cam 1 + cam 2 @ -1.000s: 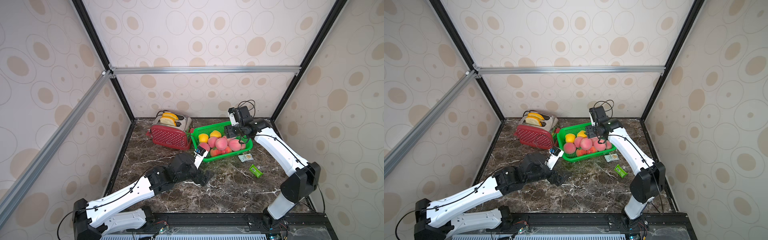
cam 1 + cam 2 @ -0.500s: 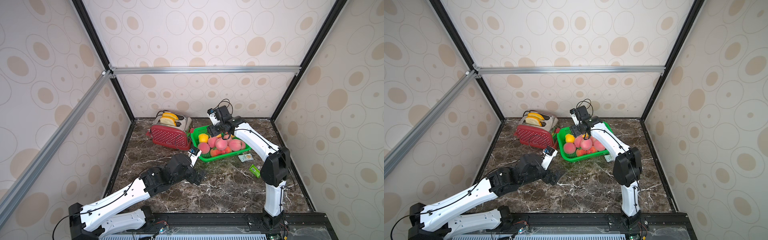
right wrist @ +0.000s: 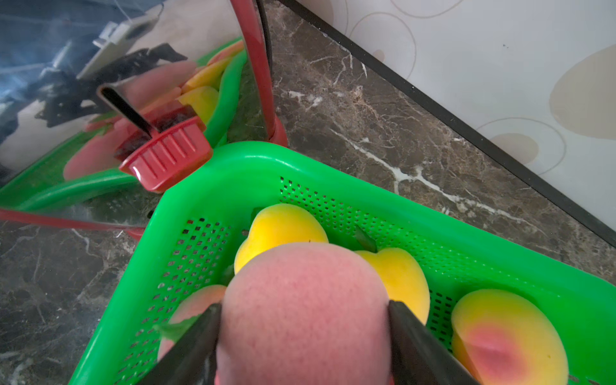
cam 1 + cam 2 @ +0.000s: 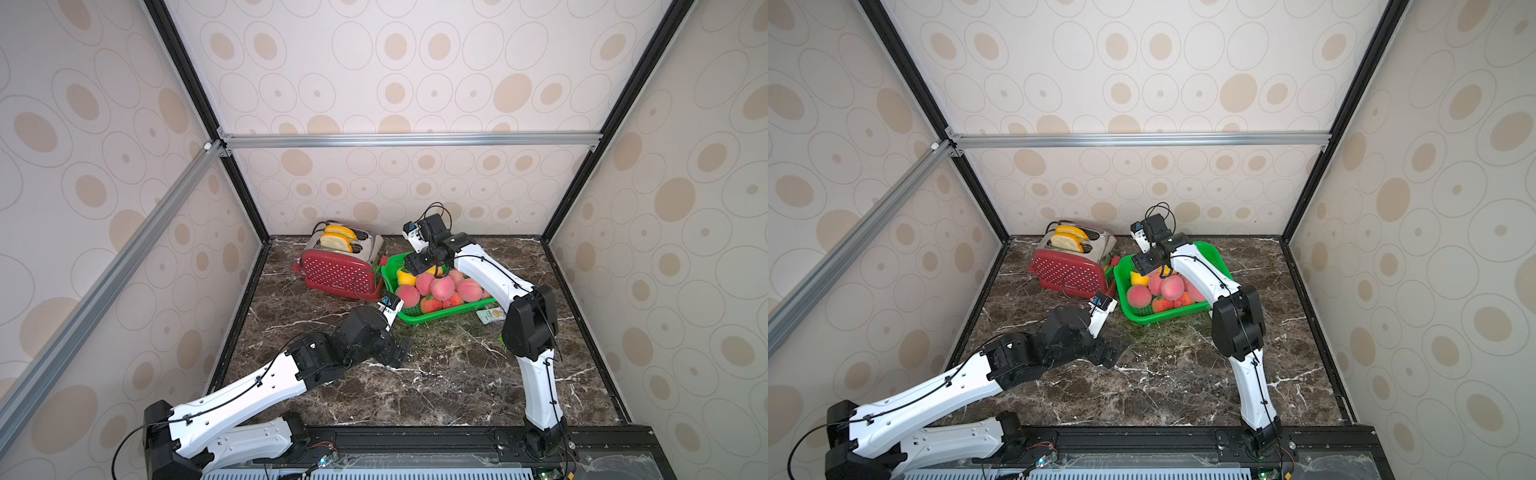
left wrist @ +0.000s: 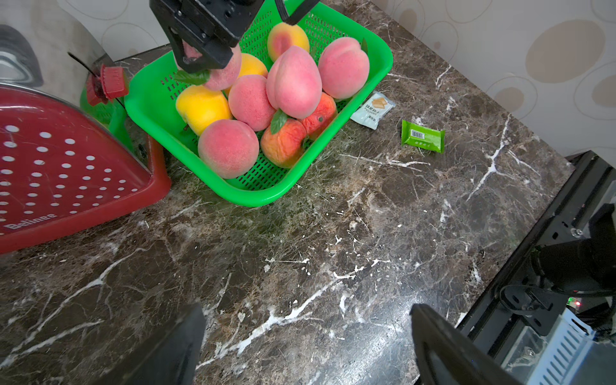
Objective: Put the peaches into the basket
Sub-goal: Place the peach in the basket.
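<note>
My left gripper (image 5: 306,320) hangs wide open over the marble tabletop (image 5: 333,250), its fingers cut off by the frame edge. Beyond it, the basket (image 5: 253,198) holds the peaches (image 5: 293,83), the lowest ones buried. My right gripper (image 3: 305,313) clamps a pink peach (image 5: 225,75) above the basket's far corner, and my arm hides the rim there in both top views. The toaster (image 5: 66,173) stands just beside the basket. A pale packet (image 5: 372,109) and a green packet (image 5: 422,136) lie on its other side.

Pink, yellow and orange-red peaches (image 5: 293,83), bright green mesh basket (image 5: 253,196), red white-dotted toaster (image 5: 66,173), brown white-veined marble table (image 5: 333,250).
</note>
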Action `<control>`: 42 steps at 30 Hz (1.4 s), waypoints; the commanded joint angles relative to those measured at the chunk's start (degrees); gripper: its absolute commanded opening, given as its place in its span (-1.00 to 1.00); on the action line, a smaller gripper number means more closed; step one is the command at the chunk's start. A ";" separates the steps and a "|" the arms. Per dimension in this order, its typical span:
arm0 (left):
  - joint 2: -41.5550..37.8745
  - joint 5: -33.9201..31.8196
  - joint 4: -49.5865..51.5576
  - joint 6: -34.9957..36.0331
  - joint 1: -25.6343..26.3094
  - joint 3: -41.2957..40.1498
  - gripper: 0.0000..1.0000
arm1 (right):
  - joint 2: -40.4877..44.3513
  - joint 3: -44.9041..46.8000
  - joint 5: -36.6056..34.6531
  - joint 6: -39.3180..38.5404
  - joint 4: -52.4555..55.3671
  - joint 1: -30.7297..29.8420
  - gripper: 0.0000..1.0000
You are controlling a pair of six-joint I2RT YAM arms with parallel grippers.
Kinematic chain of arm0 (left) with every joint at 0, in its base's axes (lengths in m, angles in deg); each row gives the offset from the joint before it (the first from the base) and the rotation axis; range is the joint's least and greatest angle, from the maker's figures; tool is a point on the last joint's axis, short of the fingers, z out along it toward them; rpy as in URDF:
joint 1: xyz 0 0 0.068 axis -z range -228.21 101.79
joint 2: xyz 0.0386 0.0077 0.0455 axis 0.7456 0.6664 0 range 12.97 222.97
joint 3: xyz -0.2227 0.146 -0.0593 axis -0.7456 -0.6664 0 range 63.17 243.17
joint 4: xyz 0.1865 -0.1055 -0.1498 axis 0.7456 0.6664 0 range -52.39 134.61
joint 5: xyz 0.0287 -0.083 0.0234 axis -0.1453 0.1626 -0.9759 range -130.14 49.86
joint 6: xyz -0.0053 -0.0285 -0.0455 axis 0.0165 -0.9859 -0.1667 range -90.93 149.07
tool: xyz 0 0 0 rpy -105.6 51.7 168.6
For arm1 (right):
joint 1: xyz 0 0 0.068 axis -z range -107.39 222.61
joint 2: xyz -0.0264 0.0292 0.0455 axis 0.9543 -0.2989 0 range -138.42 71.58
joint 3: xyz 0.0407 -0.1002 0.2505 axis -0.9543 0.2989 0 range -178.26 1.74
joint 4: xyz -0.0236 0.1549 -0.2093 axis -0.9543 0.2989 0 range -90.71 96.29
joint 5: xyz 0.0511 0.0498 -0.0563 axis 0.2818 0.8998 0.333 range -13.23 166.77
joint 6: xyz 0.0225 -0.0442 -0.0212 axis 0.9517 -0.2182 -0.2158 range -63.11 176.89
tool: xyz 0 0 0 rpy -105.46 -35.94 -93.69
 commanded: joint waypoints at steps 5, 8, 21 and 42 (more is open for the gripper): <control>-0.44 -2.64 1.81 0.38 -0.62 2.37 0.98 | -2.60 -2.84 0.92 -0.60 1.72 -0.03 0.37; -0.71 -3.73 2.49 0.13 -0.69 2.80 0.98 | -3.45 -4.11 0.92 -0.62 2.64 -0.04 0.42; 0.20 -5.25 3.32 -1.70 -0.88 3.47 0.98 | -3.40 -5.40 -0.09 -1.67 4.66 0.00 0.78; -2.47 -17.60 10.40 -8.87 -1.22 5.22 0.98 | 29.76 26.18 -21.81 -2.05 -6.45 1.92 1.00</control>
